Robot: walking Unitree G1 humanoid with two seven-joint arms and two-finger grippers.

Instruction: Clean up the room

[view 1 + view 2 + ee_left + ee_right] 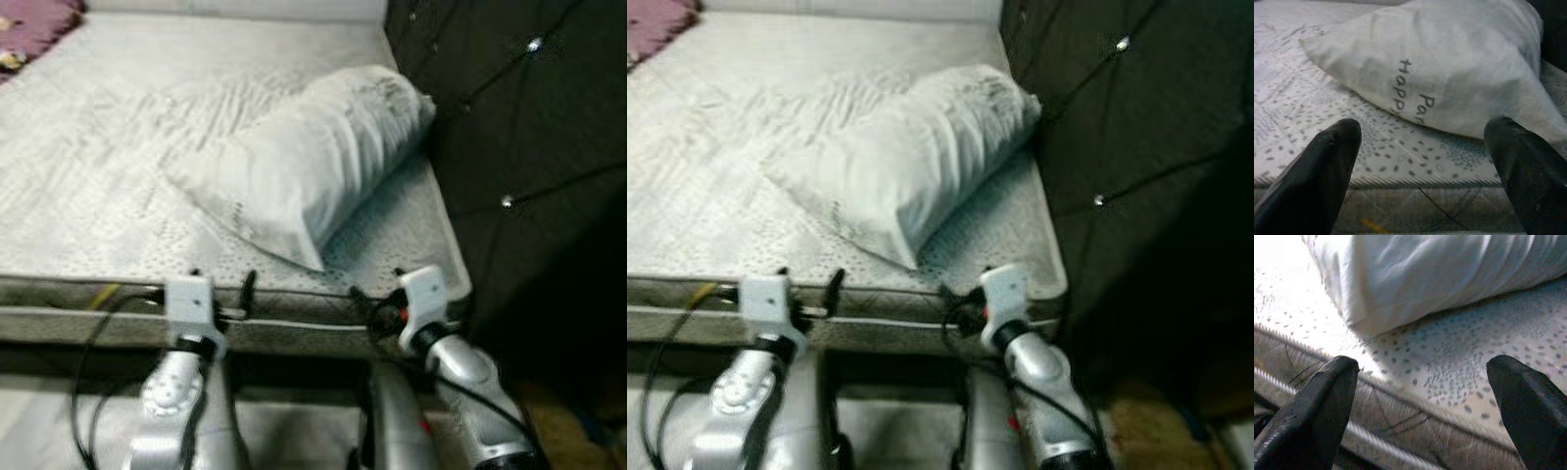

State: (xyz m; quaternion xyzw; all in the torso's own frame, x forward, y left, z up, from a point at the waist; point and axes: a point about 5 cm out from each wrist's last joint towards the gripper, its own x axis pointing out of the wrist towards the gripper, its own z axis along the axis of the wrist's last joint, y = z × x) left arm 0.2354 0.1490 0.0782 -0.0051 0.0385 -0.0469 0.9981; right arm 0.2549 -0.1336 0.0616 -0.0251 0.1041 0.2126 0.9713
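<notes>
The left tool (1422,161) is held level with the near edge of the mattress (88,196), its two black fingers (1327,161) spread wide with nothing between them. The right tool (1425,396) is held at the same edge, closer to the corner by the headboard (529,127), and its fingers (1322,401) are likewise spread wide and empty. In the head views both silver arms are seen reaching forward from below, with black cables looped at the wrists, and the tools are stopped just short of the mattress side.

A pale pillow (313,162) is laid diagonally on the mattress, directly ahead of both tools. One corner is pointed toward the near edge between the two arms, and the far end is pressed against the dark tufted headboard on the right. Grey lettering is printed on the pillowcase, seen in the left wrist view; it can be read only in part. The mattress is covered in a light fabric with small grey speckles and is edged with piping. A purple cloth (34,24) is seen at the far left corner of the bed.
</notes>
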